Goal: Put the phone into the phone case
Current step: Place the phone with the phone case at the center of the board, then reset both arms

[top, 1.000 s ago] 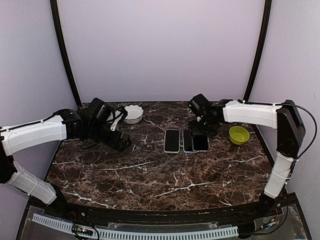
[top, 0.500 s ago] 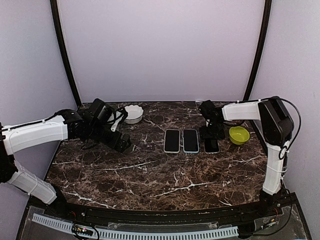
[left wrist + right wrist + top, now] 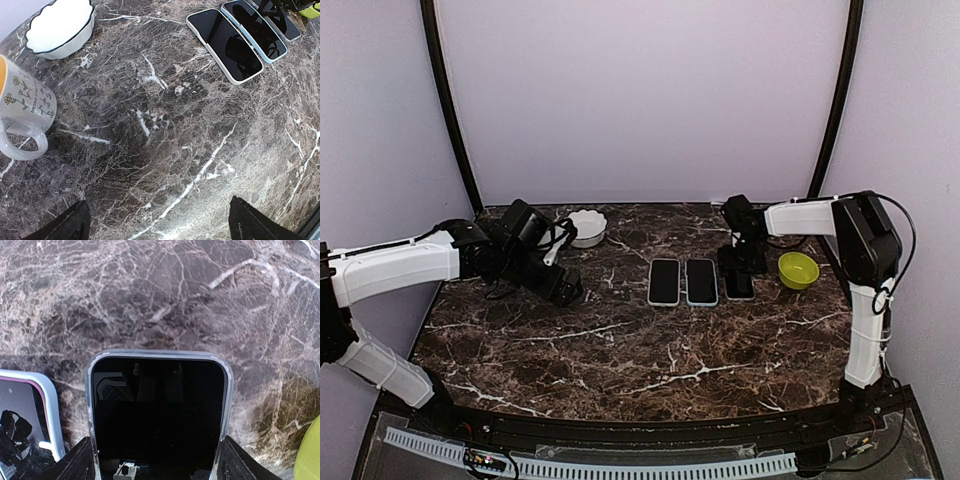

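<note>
A black phone point(image 3: 157, 410) lies flat on the marble table, and a clear grey rim point(image 3: 155, 354) that looks like the phone case runs round its edge. It is the rightmost of three phones point(image 3: 739, 286) in the top view. My right gripper point(image 3: 157, 445) straddles its far end, with both fingers point(image 3: 75, 465) against the rim's sides, shut on it. From above, that gripper point(image 3: 744, 262) covers the phone's far end. My left gripper point(image 3: 565, 288) hovers wide open over bare marble at the left, with nothing between its fingers point(image 3: 159, 202).
A white-cased phone point(image 3: 664, 281) and a blue-cased phone point(image 3: 701, 281) lie side by side left of the black one. A green bowl point(image 3: 798, 269) stands just right of my right gripper. A white scalloped bowl point(image 3: 587, 227) and a flowered mug point(image 3: 22, 105) sit near the left arm.
My right gripper slid the black phone to the right, off the blue-cased phone's edge, leaving a small gap. The right arm has shifted to the right. The left arm has not moved.
</note>
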Available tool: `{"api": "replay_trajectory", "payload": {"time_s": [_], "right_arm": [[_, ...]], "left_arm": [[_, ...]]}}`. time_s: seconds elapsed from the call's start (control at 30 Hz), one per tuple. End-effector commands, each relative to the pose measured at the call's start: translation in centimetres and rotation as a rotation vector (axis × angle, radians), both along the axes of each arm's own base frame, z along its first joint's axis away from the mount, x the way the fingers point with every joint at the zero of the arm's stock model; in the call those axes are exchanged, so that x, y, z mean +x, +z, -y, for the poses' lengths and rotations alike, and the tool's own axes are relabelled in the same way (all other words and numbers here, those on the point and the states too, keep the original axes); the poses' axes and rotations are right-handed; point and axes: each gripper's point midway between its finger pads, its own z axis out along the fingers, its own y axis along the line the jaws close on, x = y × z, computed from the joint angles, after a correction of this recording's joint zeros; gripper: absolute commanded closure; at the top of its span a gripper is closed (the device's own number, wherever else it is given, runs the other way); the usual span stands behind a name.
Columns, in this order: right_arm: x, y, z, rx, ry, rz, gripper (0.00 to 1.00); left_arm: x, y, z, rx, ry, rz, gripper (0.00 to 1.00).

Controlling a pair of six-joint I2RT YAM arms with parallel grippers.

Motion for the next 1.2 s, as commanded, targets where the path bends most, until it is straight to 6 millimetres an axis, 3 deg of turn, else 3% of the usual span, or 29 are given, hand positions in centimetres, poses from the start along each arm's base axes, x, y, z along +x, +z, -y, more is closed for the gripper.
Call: {"api": "replay_trajectory", "payload": {"time_s": [0.0, 0.23, 0.27, 0.3, 0.33, 0.43, 0.53, 0.63, 0.83, 1.0, 1.17], "right_arm": [[0.9, -0.4, -0.2, 0.015, -0.004, 0.020, 0.43], [0.1, 0.6, -0.1, 0.028, 0.009, 0.020, 0.25], [-0.1, 0.5, -0.2, 0.036, 0.017, 0.014, 0.19], [-0.2, 0.5, -0.4, 0.044, 0.023, 0.009, 0.06], [-0.3, 0.5, -0.5, 0.048, 0.029, 0.004, 0.02], [-0.3, 1.7, -0.9, 0.064, 0.041, 0.023, 0.02], [0.2, 5.3, -1.3, 0.096, 0.061, 0.104, 0.01], [0.7, 10.8, -1.9, 0.138, 0.112, 0.223, 0.01], [0.6, 21.1, -0.4, 0.142, 0.182, 0.560, 0.01], [-1.9, 24.4, 1.7, 0.179, 0.168, 0.770, 0.02], [-3.5, 24.8, 6.0, 0.137, 0.056, 0.942, 0.01]], "left_arm": [[-0.2, -0.5, -0.7, 0.032, 0.001, -0.012, 0.01], [-0.1, -0.5, -0.7, 0.032, 0.002, -0.009, 0.01], [-0.1, -0.5, -0.7, 0.032, 0.002, -0.009, 0.01], [-0.1, -0.6, -0.7, 0.032, 0.002, -0.008, 0.01], [-0.1, -0.6, -0.7, 0.032, 0.003, -0.008, 0.01], [0.1, -0.5, -0.7, 0.025, 0.008, -0.005, 0.01], [0.3, 0.4, -0.7, 0.006, 0.013, 0.027, 0.01], [0.9, 2.1, -0.9, -0.025, 0.025, 0.103, 0.01], [2.9, 6.3, -3.9, -0.020, 0.188, 0.275, 0.01], [4.1, 8.1, -6.7, -0.009, 0.310, 0.357, 0.01], [6.2, 9.5, -9.4, -0.055, 0.426, 0.401, 0.01]]}}
